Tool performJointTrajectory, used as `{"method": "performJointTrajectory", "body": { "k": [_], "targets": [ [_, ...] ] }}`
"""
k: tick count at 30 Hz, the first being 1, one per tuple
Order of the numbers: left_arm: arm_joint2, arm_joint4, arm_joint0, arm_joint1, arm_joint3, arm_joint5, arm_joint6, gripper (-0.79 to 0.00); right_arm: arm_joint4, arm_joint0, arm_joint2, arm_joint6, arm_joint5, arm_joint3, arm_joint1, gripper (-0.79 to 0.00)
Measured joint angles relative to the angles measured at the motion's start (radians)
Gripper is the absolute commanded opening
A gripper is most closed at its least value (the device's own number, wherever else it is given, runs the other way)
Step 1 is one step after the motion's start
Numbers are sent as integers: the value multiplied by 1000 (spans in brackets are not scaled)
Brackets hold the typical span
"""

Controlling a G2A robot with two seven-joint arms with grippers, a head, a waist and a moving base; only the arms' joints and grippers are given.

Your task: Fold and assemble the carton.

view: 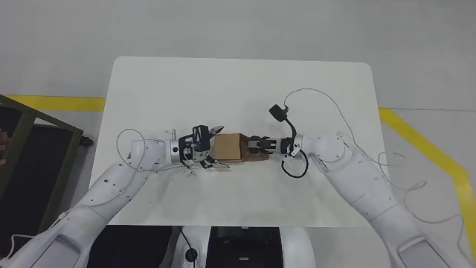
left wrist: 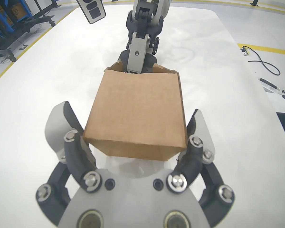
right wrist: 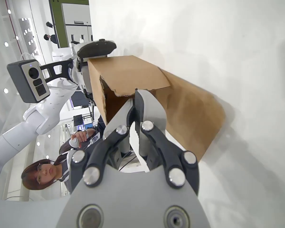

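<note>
A small brown carton (view: 227, 147) lies on its side in the middle of the white table (view: 238, 82). My left gripper (view: 217, 147) is open, one finger on each side of the carton's closed end (left wrist: 137, 110), and its fingers (left wrist: 61, 119) stand slightly apart from the cardboard. My right gripper (view: 249, 147) is shut, with its tips pushed into the carton's open end (right wrist: 114, 100) under a ragged-edged flap (right wrist: 133, 77). Another flap (right wrist: 194, 112) lies flat on the table. In the left wrist view, the right gripper (left wrist: 135, 69) dips behind the carton's far rim.
A thin cable (view: 327, 97) loops over the table beside the right arm. A dark cart (view: 30, 149) stands off the table's left side. Bare table lies behind and in front of the carton.
</note>
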Motion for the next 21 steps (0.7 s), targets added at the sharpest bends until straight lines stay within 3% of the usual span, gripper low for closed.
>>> {"method": "performJointTrajectory", "body": {
  "k": [13,21],
  "targets": [
    [-7,2,3,1,7,5,-2,0,85,41,-43,53,-79,90,-37,-785],
    [-10,3,6,1,8,8,-5,0,79,28,22,51,-98,109,-17,-785]
  ]
}}
